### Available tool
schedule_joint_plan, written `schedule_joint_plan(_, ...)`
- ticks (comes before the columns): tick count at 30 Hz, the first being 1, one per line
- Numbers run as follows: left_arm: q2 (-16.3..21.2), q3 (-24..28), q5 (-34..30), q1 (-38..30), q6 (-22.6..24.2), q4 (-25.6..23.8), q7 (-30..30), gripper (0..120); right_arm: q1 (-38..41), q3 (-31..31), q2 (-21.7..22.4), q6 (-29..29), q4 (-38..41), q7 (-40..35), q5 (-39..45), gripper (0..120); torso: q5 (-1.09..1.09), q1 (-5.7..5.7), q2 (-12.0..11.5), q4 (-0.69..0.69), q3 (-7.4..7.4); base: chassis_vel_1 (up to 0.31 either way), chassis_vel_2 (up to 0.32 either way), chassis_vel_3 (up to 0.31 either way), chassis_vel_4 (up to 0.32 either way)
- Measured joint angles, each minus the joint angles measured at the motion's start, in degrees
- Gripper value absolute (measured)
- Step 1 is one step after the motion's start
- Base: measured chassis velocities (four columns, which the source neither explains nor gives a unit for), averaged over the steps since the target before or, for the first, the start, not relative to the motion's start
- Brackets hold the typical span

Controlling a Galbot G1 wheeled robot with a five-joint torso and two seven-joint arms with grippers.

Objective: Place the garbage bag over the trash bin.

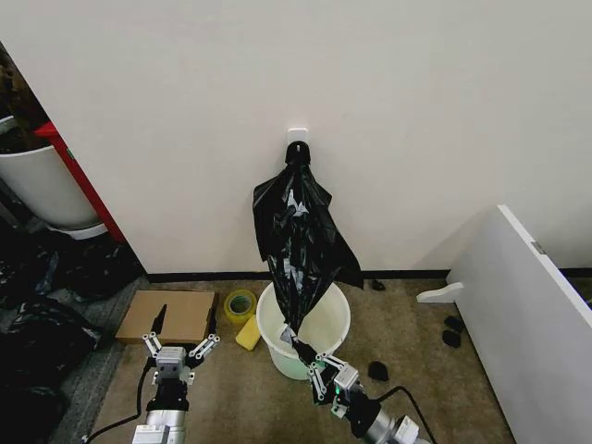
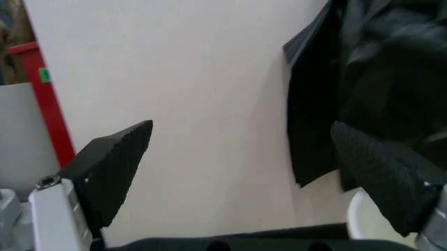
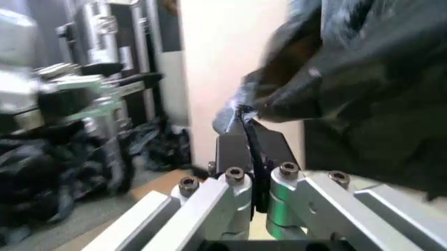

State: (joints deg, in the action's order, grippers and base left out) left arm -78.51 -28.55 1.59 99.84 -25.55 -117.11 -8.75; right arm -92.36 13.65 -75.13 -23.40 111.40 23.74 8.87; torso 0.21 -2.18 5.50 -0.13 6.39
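Above the trash bin (image 1: 305, 326), the garbage bag (image 1: 298, 242) is hanging from a white wall hook (image 1: 297, 137), its tail dangling into the bin's mouth. The right gripper (image 1: 319, 368) is pinching the bag's lower edge at the bin's near rim — fingers closed on the plastic. The left gripper (image 1: 176, 347) is moving beside the bin, spread wide, holding nothing. Judging by this, the pull-off step is underway — next, the bag needs freeing and its mouth opening.
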Motion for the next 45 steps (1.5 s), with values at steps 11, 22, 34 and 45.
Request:
schedule_joint_plan(11,8.26,6.86,-7.21,-6.00,4.24,-2.99,3.22,100,5.91,-0.57,-2.18,5.35,3.04,-11.18,1.27,0,0.00,0.00,0.00,0.00,0.00,0.000,0.000,0.000,0.000)
schedule_joint_plan(22,20.47,13.57,-21.83,-20.84,16.11,-6.64,3.30,100,7.54,0.81,-3.40,3.22,0.63,-12.16,-6.14,0,0.00,0.00,0.00,0.02,0.01,0.000,0.000,0.000,0.000)
schedule_joint_plan(34,31.13,27.04,-38.17,-44.21,33.66,-7.98,-2.79,100,6.98,1.82,-5.53,1.36,0.00,-12.15,-9.76,0,-0.01,0.00,-0.01,-0.01,0.01,0.000,0.000,0.000,0.000)
schedule_joint_plan(45,35.83,36.05,-50.50,-64.71,54.13,-8.24,-8.71,100,6.01,2.85,-7.05,0.13,0.61,-12.16,-11.28,0,0.00,0.00,-0.01,0.00,0.00,0.000,0.000,0.000,0.000)
